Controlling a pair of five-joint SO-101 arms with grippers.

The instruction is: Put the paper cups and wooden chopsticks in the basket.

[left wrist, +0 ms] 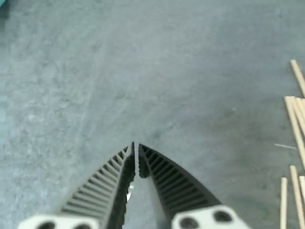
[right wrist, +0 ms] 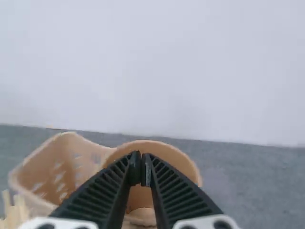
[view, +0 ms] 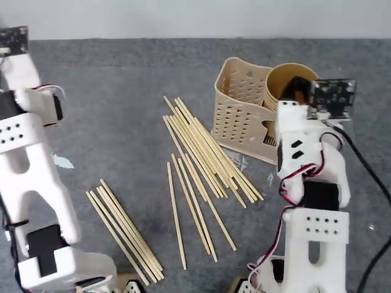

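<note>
The paper cups (view: 278,79) sit nested in the basket (view: 235,116) toward the far right of the table (view: 110,79). The right gripper (right wrist: 140,160) hangs just over their rim, its jaws pressed together on nothing. The wooden chopsticks (view: 201,152) lie fanned mid-table just beside the basket, with a smaller bundle (view: 125,232) near the front edge. The left gripper (left wrist: 136,150), likewise closed and empty, hovers over bare table toward the left edge.

Wooden chopsticks (view: 204,152); perforated plastic basket (view: 238,110)
</note>
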